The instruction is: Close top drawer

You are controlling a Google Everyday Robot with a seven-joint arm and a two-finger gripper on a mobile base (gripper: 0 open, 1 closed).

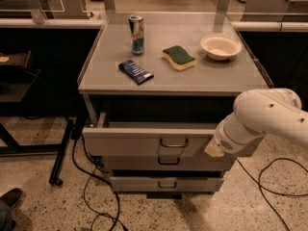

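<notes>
The top drawer (130, 142) is a wide grey-beige drawer with a small dark wire handle (174, 142) at its centre. It sticks out from the cabinet, under the table top (221, 76). My gripper (214, 150) is at the end of the white arm (264, 119), against the right part of the drawer's front panel, right of the handle.
On the table top stand a can (137, 34), a dark blue packet (135, 71), a green-and-yellow sponge (178, 57) and a white bowl (221, 46). Two shorter drawers (168, 161) (167, 183) sit below. Cables (96, 196) and a black stand leg (60, 153) lie on the floor at left.
</notes>
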